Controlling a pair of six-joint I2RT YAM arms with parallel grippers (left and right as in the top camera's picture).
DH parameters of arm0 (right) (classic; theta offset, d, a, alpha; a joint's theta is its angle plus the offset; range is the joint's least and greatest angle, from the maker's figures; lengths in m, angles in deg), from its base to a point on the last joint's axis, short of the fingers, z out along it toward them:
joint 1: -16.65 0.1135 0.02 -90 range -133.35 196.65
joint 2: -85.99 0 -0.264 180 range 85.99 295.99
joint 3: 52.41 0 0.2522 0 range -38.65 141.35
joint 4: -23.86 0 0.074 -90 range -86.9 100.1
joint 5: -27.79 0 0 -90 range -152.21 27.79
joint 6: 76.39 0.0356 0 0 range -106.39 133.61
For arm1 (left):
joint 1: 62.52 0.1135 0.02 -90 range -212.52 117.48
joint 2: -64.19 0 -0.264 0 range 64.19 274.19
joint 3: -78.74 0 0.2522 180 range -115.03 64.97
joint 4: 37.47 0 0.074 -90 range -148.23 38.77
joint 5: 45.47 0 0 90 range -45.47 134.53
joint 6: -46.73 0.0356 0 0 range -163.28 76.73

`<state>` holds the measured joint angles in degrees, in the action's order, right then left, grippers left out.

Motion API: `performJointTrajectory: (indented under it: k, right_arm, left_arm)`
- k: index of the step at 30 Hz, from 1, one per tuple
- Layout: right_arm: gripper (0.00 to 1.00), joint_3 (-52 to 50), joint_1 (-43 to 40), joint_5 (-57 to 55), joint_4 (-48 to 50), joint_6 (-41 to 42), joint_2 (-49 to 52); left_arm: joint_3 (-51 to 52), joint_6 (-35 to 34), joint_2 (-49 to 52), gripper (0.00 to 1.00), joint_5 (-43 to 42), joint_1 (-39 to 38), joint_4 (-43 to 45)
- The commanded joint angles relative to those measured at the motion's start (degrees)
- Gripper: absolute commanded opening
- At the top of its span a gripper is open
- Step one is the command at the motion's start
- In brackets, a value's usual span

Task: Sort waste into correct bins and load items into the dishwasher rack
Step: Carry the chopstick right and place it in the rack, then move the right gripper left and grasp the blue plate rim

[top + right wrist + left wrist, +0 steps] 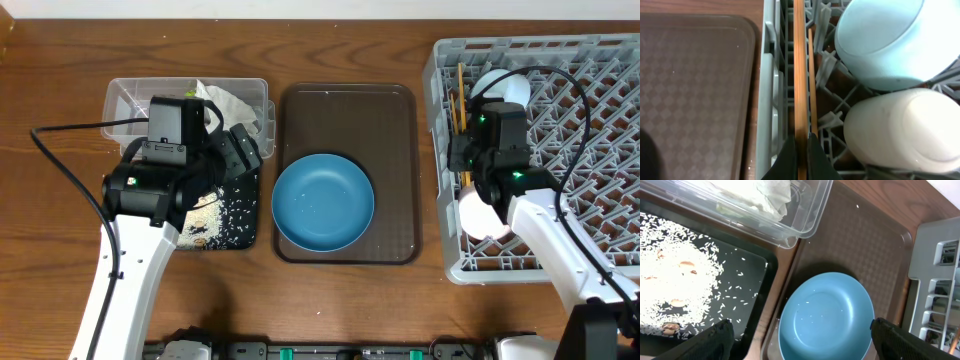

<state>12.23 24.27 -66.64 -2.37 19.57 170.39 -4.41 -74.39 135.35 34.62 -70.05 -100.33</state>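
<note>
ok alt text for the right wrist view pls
The right hand pinches a wooden chopstick lying along an outer wall of the grey dishwasher rack. Beside it in the rack sit a light-blue bowl and a whitish bowl; a brown tray lies outside it.

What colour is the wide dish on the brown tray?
The dish is blue; the overhead view shows it best.

On the brown wooden tabletop (60, 60) lie a clear plastic tub (120, 95), a shallow black tray (246, 218), a brown serving tray (395, 130) and a grey lattice crate (600, 60).
</note>
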Motion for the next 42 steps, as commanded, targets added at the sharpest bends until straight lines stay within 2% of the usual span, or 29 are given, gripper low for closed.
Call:
performJointTrajectory:
  k: [1, 3, 4, 5, 6, 7, 9, 17, 25, 28, 36, 42]
  right_arm:
    - [0.01, 0.11, -0.70, 0.37, 0.98, -0.76, 0.70]
    - [0.01, 0.11, -0.76, 0.37, 1.29, -0.76, 0.81]
    - [0.07, 0.11, -0.81, 0.37, 1.36, -0.74, 0.81]
    - [0.20, 0.11, -0.81, 0.37, 1.33, -0.74, 0.81]
    - [0.38, 0.11, -0.81, 0.37, 1.31, -0.74, 0.81]
    - [0.46, 0.11, -0.81, 0.37, 1.29, -0.74, 0.81]
    - [0.51, 0.11, -0.81, 0.37, 1.20, -0.76, 0.81]
    - [0.52, 0.11, -0.52, 3.50, -0.85, 0.87, 0.72]
    - [0.54, 0.11, 0.50, 36.85, -1.38, 8.74, 0.68]
    - [0.53, 0.11, 2.58, 43.82, -0.61, 11.39, 0.68]
    - [0.53, 0.11, 12.24, 43.87, -1.29, 11.34, 0.68]
    - [0.53, 0.07, 20.57, 36.46, -3.15, 11.28, 0.68]
  left_arm:
    - [-1.25, 0.39, 0.22, 0.90, 0.33, 0.28, -0.13]
    - [-1.25, 0.39, 0.22, 0.90, 0.33, 0.28, -0.13]
    - [-1.25, 0.39, 0.22, 0.90, 0.33, 0.28, -0.13]
    - [-1.25, 0.39, 0.22, 0.90, 0.33, 0.28, -0.13]
    - [-1.25, 0.39, 0.22, 0.90, 0.33, 0.28, -0.13]
    - [-1.25, 0.39, 0.22, 0.90, 0.33, 0.28, -0.13]
    - [-1.25, 0.39, 0.22, 0.90, 0.33, 0.28, -0.13]
    - [-1.25, 0.39, 0.22, 0.90, 0.33, 0.28, -0.13]
    - [-1.25, 0.39, 0.22, 0.90, 0.33, 0.28, -0.13]
    - [-1.25, 0.37, 0.22, 0.90, 0.33, 0.28, -0.13]
    - [-1.25, 0.39, 0.22, 0.90, 0.33, 0.28, -0.13]
    - [-1.25, 0.39, 0.22, 0.90, 0.33, 0.28, -0.13]
